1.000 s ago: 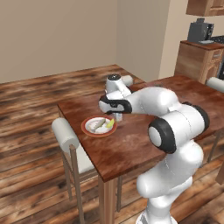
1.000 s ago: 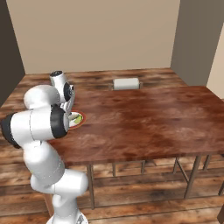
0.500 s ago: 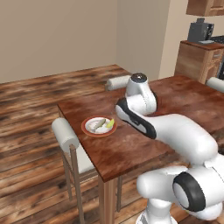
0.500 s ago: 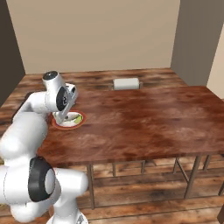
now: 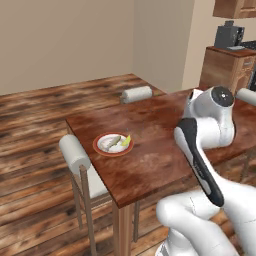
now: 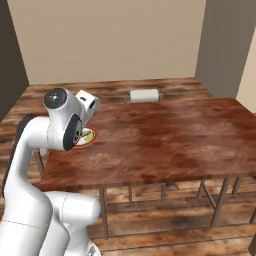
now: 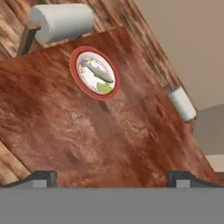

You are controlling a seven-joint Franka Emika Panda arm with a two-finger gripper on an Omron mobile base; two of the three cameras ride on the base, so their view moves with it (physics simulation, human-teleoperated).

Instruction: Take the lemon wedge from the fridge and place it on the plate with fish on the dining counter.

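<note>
The tiny yellow-green lemon wedge now lies on the orange-rimmed plate with fish. The gripper, jaws spread wide and empty, has pulled back from it over the glossy reddish-brown dining counter, so the placing looks done.

Gripper now up off the plate with fish, empty.

I see a glossy reddish-brown, streaky wood counter, a plate with orange-red rim and white centre, pale grey fish, a yellow-green lemon wedge, and white stool cushions.
</note>
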